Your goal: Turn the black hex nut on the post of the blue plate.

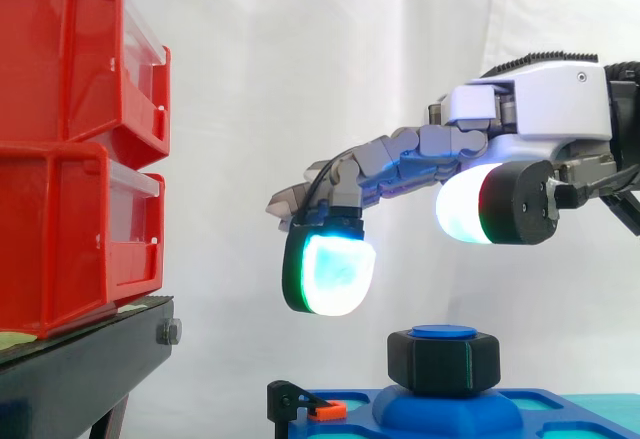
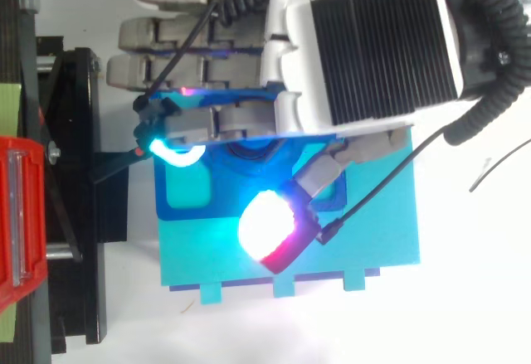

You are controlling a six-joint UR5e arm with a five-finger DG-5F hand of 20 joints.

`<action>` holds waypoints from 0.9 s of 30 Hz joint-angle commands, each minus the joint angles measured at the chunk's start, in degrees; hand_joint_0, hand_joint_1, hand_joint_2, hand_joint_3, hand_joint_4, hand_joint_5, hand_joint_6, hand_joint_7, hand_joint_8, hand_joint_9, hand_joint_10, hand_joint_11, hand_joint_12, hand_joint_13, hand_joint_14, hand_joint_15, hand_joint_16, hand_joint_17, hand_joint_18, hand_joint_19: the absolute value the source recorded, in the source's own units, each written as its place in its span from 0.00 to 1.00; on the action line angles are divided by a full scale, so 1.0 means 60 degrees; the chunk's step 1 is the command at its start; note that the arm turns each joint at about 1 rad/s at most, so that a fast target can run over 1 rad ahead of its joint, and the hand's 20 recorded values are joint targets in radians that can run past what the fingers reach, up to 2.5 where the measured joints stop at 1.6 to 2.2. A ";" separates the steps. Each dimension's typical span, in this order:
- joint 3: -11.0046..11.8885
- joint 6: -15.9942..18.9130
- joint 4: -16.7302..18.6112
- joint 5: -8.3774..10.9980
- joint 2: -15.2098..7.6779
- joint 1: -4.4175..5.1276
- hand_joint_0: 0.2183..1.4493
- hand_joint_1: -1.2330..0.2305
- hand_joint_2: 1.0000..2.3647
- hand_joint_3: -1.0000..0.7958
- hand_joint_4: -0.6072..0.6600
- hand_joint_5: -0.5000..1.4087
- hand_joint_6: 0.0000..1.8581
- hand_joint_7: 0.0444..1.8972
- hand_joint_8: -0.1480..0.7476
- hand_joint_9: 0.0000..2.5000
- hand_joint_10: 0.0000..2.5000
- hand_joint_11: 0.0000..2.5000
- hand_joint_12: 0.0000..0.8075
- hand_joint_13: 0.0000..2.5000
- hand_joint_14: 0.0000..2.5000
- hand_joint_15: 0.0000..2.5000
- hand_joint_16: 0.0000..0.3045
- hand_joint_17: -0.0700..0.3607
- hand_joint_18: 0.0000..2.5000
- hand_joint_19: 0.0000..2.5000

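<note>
The black hex nut [image 1: 443, 361] sits on a blue post whose top [image 1: 443, 332] shows above it, on the blue plate [image 1: 520, 414]. My hand [image 1: 530, 109] hangs above the nut without touching it. Its fingers reach left and curve down, one glowing cyan fingertip [image 1: 330, 271] ending left of and above the nut. The thumb's white-and-red pad [image 1: 475, 204] floats above the nut's right side. Nothing is held. From above, my hand [image 2: 357, 41] covers the nut, and the blue plate [image 2: 191, 194] shows beneath it on a cyan base [image 2: 216, 252].
Red bins [image 1: 70, 139] are stacked on a black stand [image 1: 90, 359] at the left. A small black clip with an orange piece [image 1: 325, 409] sits on the plate's left end. White curtain fills the background.
</note>
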 commanded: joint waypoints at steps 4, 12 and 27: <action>-0.0010 0.0004 -0.0055 0.0525 0.0000 0.0359 0.19 0.68 0.00 0.28 0.63 0.15 0.27 0.51 0.41 0.08 0.00 0.00 0.44 0.11 0.00 0.02 0.17 0.43 0.00 0.00; -0.0332 0.0004 0.0106 0.0876 0.0000 0.0579 0.19 0.68 0.00 0.28 0.63 0.16 0.27 0.59 0.41 0.08 0.00 0.00 0.43 0.11 0.00 0.01 0.17 0.43 0.00 0.00; -0.0332 -0.0054 -0.0070 0.0701 0.0000 0.0403 0.20 0.67 0.00 0.28 0.62 0.14 0.38 0.47 0.41 0.08 0.00 0.00 0.43 0.12 0.00 0.01 0.17 0.43 0.01 0.00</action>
